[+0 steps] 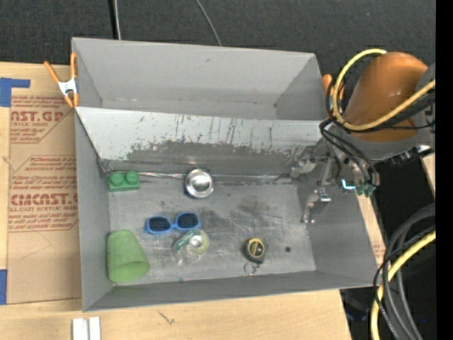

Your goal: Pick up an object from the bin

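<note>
The gripper hangs over bare floor at the right end of the grey metal bin; how wide it stands cannot be told. Nearest lies a small round black-and-gold disc, near the front wall.

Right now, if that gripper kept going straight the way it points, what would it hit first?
Probably bare bin floor: the gripper points down near the right wall, and the nearest thing, a small black-and-yellow round object, lies off to one side. Depth is hard to judge.

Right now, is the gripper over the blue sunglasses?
No, the gripper is at the right side of the bin, while the blue sunglasses lie well to its left, near the green cup.
</note>
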